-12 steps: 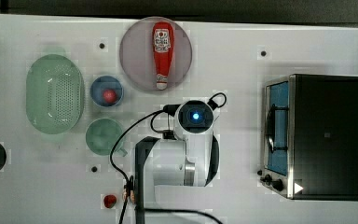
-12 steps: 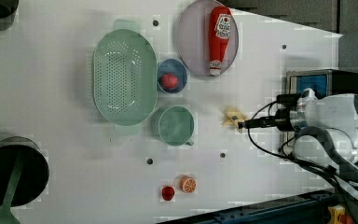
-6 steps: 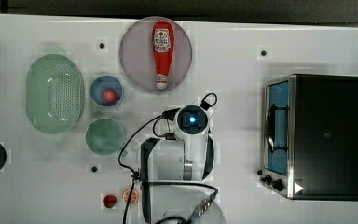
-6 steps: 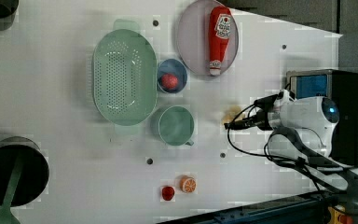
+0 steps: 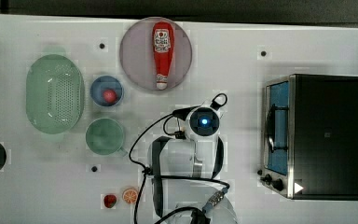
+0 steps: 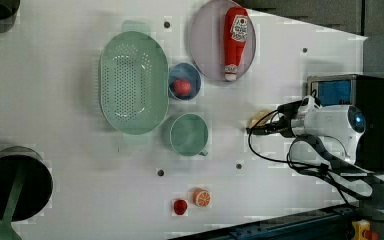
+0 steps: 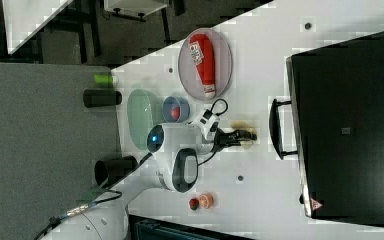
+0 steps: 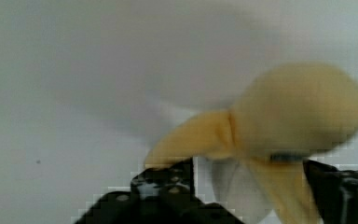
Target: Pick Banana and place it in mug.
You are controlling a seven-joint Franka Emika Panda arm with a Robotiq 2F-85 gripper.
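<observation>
The pale yellow banana (image 8: 298, 107) sits between my gripper's (image 8: 249, 177) two black fingers, which press on it from both sides. In the left view the banana (image 6: 256, 120) lies on the white table at the tip of the gripper (image 6: 252, 131), to the right of the pale green mug (image 6: 189, 134). The right view has the gripper (image 7: 247, 136) down on the banana (image 7: 241, 126) in front of the oven door. In the top view my arm's hand (image 5: 204, 122) covers the banana, and the mug (image 5: 104, 136) stands to the hand's left.
A green colander (image 5: 55, 93), a blue bowl (image 5: 103, 84) with a red ball, and a plate (image 5: 133, 58) carrying a ketchup bottle lie beyond the mug. The toaster oven (image 5: 317, 135) stands close at the top view's right. An orange slice (image 5: 130, 195) lies near the front edge.
My hand moved toward the left view's left, over the banana. The fingers have drawn in around it.
</observation>
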